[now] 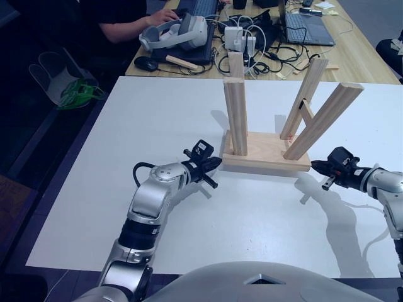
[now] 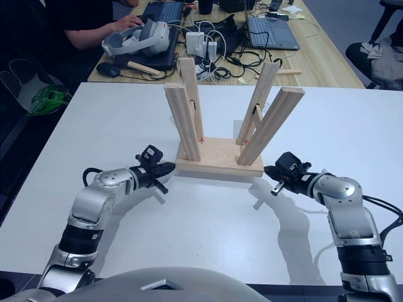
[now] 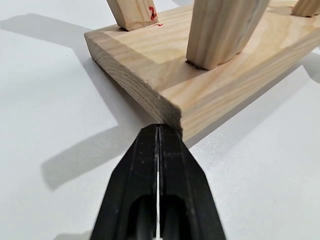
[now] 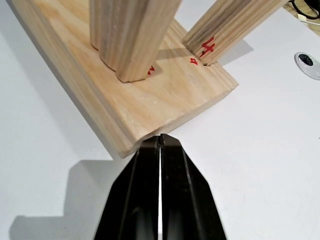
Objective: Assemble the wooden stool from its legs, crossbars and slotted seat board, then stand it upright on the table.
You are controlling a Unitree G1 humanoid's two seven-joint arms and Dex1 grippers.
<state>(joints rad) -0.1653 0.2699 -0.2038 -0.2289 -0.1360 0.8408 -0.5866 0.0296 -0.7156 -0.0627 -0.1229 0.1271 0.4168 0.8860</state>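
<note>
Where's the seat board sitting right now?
In the left eye view the seat board lies tilted on the table, legs up; the left tool sits at its left corner, the right tool at its right corner.

White table (image 1: pixel 189 214), wooden desk (image 1: pixel 362 60) behind, laptop (image 1: pixel 305 28), headset (image 1: pixel 176 33), cables (image 1: pixel 271 53), dark floor (image 1: pixel 38 145)

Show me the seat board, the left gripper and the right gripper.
seat board (image 1: pixel 264 150): left eye view, top face
left gripper (image 1: pixel 216 163): left eye view, shut fingertips
right gripper (image 1: pixel 316 165): left eye view, shut fingertips
</note>
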